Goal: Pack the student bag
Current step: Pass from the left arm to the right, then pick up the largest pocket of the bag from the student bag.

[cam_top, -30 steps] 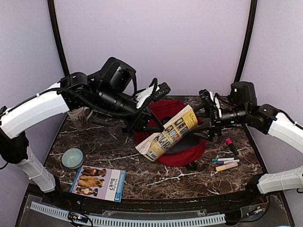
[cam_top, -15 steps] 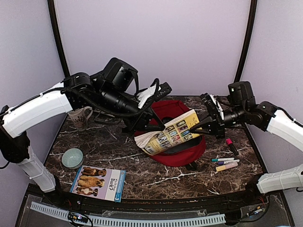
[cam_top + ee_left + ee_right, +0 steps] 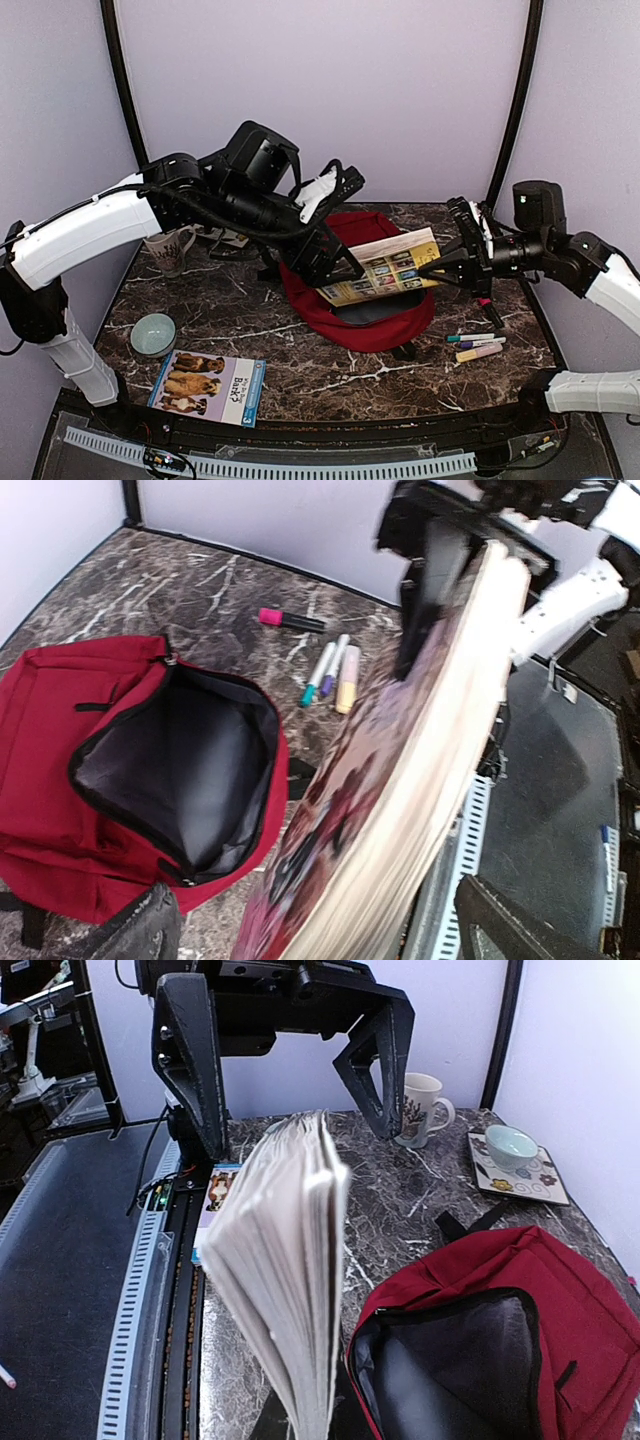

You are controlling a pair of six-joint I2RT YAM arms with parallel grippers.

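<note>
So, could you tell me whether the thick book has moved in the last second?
Yes. The thick book has shifted right, toward the markers, and levelled out above the student bag, held by the right hand.

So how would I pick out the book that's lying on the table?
Find the big red backpack in the middle of the dark marble table. Near the front edge, left of it, lies a blue-covered book showing brown dogs. The other book is yellowish and held in the air above the bag.

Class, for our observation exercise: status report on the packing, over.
Left fingers open, straddling the book. Right fingers shut on the book, above the student bag. Bag unzipped, nothing blocking its mouth.
</note>
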